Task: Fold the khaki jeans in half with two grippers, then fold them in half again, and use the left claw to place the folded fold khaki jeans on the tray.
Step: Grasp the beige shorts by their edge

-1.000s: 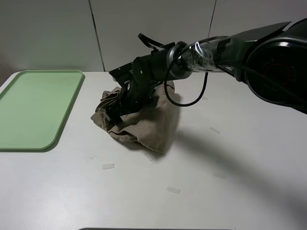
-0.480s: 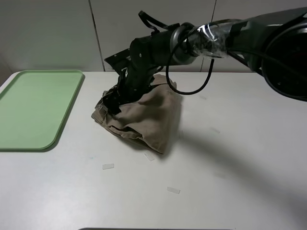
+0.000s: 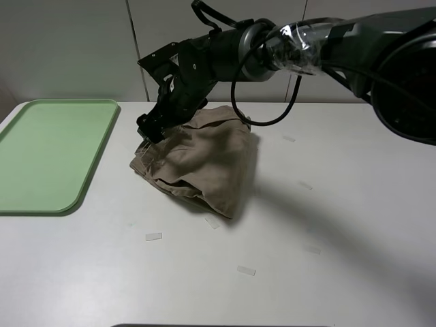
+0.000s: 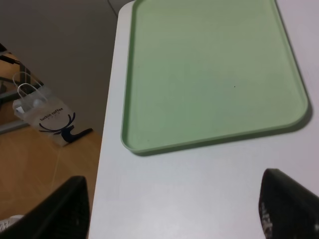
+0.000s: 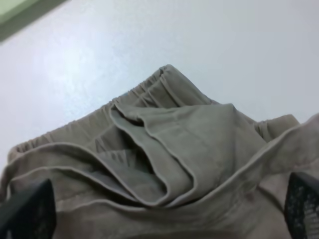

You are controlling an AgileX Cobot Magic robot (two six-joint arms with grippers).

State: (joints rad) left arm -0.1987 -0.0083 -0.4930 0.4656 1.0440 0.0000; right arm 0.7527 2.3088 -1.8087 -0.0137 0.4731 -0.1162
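Khaki jeans (image 3: pixel 201 163) lie roughly folded; the right gripper (image 3: pixel 148 129) has lifted off, spread. The same gripper likely takes them next.

High vantage: a camera off the arms looks down across the desk (image 3: pixel 327 259) toward the back wall, catching the tray (image 3: pixel 48 150), the khaki jeans (image 3: pixel 211 163) and the right claw (image 3: pixel 150 129) from well back. The right wrist camera peers past its own claw, close over the jeans directly beneath it. The left wrist camera stares down beyond the left claw (image 4: pixel 182 209) at the tray just ahead. The high view shares the tray with one wrist view and the jeans with the other.
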